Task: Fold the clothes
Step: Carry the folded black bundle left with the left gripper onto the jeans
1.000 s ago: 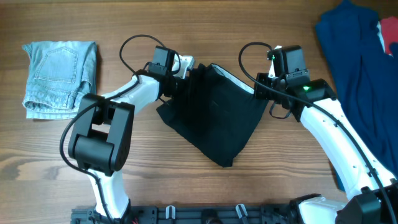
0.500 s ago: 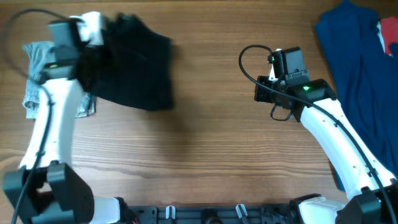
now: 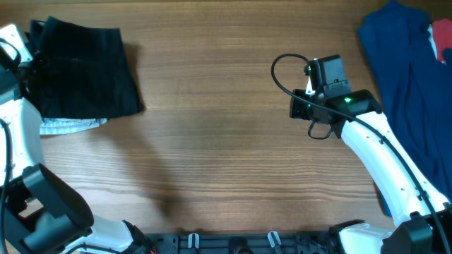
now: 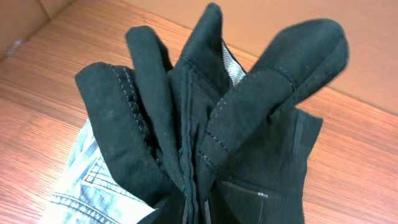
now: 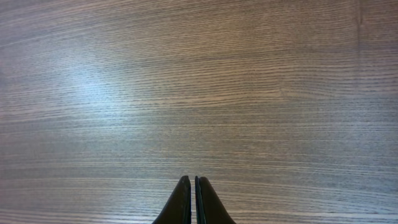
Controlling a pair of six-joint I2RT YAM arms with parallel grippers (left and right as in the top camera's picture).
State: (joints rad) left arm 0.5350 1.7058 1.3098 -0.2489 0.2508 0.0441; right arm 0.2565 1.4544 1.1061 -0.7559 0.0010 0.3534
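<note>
One bundle of black clothes [image 3: 81, 70], one jeans piece [image 3: 70, 125], one blue cloth [image 3: 402, 63] and two grippers are seen at the table [image 3: 226, 162]. The black clothes are laid far left, on top of the jeans piece, and are pinched by the left gripper [image 3: 28, 56]. The right gripper [image 5: 191, 185] is closed on nothing. Since half a second ago, the black clothes are moved further left; the right gripper is kept in place.
</note>
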